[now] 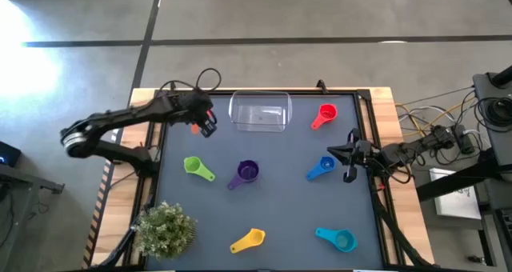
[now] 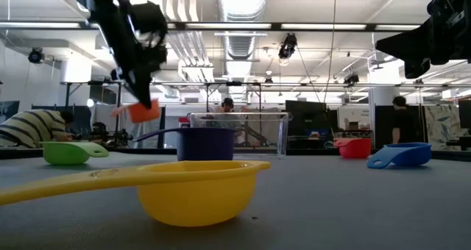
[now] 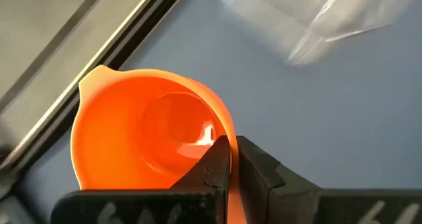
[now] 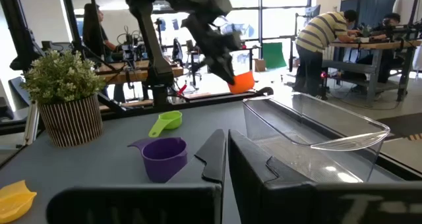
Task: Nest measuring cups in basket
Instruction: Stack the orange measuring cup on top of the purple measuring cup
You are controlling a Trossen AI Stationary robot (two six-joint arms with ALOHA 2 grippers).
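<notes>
My left gripper (image 1: 205,126) hovers above the table's far left part, just left of the clear basket (image 1: 260,112), and is shut on the orange measuring cup (image 3: 148,128). In the low view this cup (image 2: 143,112) hangs clear of the table. My right gripper (image 1: 346,154) waits shut at the right side, beside the blue cup (image 1: 322,168). Lying on the mat are the red cup (image 1: 324,116), purple cup (image 1: 244,174), green cup (image 1: 197,168), yellow cup (image 1: 249,240) and teal cup (image 1: 336,238). The basket holds nothing. My left gripper pinches the orange cup between its two fingers (image 3: 216,159) where the handle (image 3: 229,196) meets the bowl's rim; the handle runs back between the fingers. The fingers come from above, slanting down. The cup is lifted clear of the table, its bowl beyond the fingertips.
A potted plant (image 1: 164,228) stands at the near left corner. A raised dark rim (image 1: 156,156) borders the mat. People and workbenches show in the room beyond the table. Bare mat lies between the basket and the purple cup.
</notes>
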